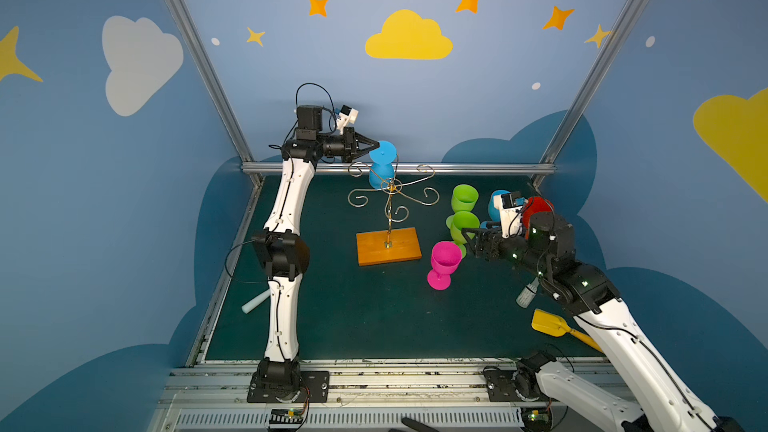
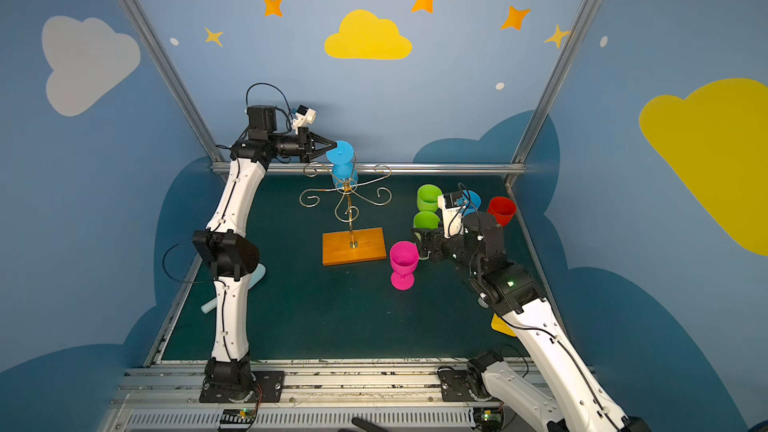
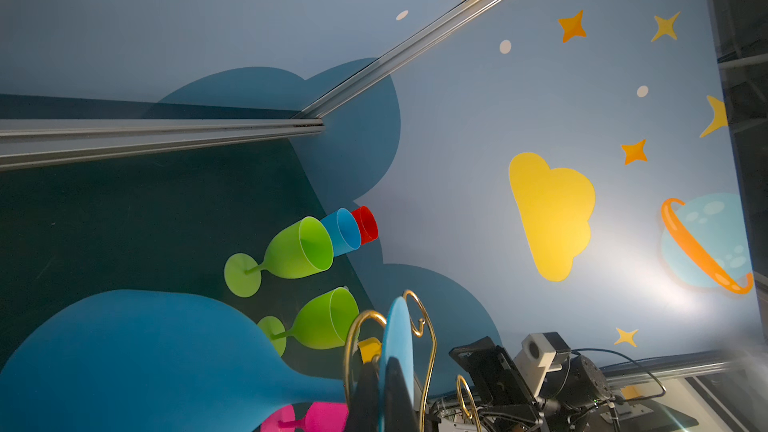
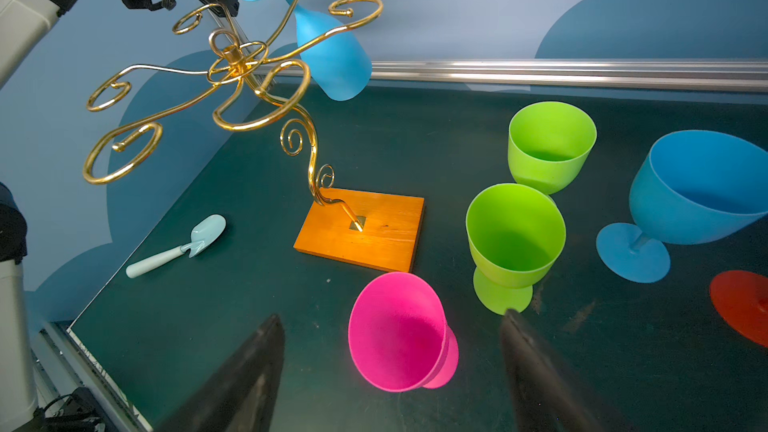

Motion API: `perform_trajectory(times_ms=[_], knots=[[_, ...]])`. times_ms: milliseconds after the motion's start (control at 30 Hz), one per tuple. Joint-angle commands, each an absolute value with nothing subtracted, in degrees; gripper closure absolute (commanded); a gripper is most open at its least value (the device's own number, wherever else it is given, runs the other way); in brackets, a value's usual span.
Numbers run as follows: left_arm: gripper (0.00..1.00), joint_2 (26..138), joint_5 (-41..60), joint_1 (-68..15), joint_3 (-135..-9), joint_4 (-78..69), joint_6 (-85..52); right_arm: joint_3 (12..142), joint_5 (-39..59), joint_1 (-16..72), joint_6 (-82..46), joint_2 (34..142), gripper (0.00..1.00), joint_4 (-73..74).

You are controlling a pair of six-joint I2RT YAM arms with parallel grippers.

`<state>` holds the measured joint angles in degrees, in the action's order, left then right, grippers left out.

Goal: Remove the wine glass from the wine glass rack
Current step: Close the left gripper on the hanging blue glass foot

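At the far middle of the desk (image 1: 332, 326), the gold wine glass rack (image 1: 388, 247) is carrying one blue wine glass (image 1: 380, 174) upside down on a far arm, its stem near upright. The left end effector (image 1: 376, 146), the nearer one, is pinching its foot from the left. The right end effector (image 1: 467, 238) is gaping wide, well apart.

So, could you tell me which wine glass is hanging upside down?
The light-blue glass on the gold rack, foot up in the left gripper; the other five stand upright.
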<state>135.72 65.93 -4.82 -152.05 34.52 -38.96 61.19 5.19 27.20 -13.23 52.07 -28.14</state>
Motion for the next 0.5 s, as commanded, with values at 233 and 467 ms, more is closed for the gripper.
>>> perform_trajectory(times_ms=[233,467], knots=[[0.97,132.7,64.5,-4.7,-150.9,26.8,-44.8,61.6,5.4,26.9,-13.7,50.0,0.20,-28.0],[0.97,133.5,63.8,-5.9,-151.0,23.5,-47.2,61.4,5.0,26.9,-13.6,49.2,0.20,-28.5]])
